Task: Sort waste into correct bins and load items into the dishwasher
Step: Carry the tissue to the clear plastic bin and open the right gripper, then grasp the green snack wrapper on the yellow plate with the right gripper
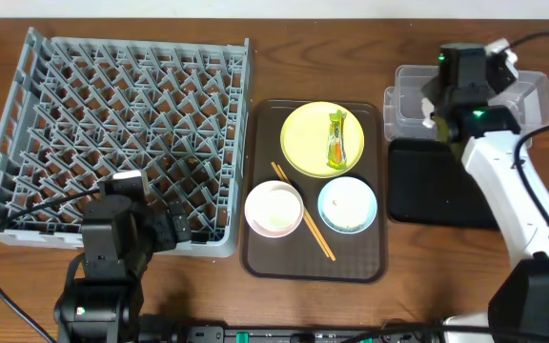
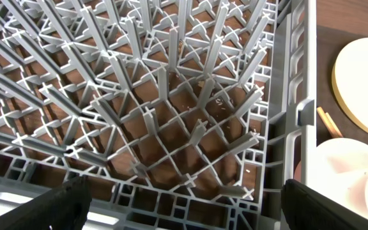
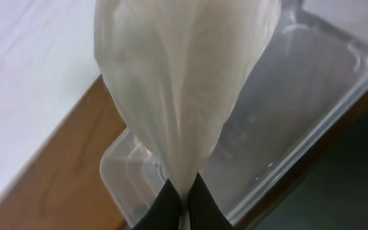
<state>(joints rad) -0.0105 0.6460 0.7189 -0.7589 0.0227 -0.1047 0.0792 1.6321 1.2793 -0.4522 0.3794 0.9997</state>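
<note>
My right gripper [image 3: 185, 203] is shut on the crumpled white paper napkin [image 3: 184, 83] and holds it above the clear tub [image 3: 286, 108]; the overhead view shows this gripper [image 1: 443, 112] over the tub's [image 1: 406, 103] left end. The black tray [image 1: 437, 186] lies just in front of the tub. My left gripper [image 2: 187, 211] is open and empty over the grey dish rack's [image 2: 171, 128] front right corner. The yellow plate [image 1: 311, 143] carries the green-and-yellow wrapper [image 1: 336, 141]. The white bowl [image 1: 274, 208], light blue bowl [image 1: 348, 204] and chopsticks [image 1: 305, 227] lie nearby. The cup is out of view.
The dishes all sit on a brown serving tray [image 1: 313, 269] between the rack [image 1: 112, 114] and the bins. The right arm's white link [image 1: 518, 200] reaches across the black tray's right side. The table edge runs beyond the tub.
</note>
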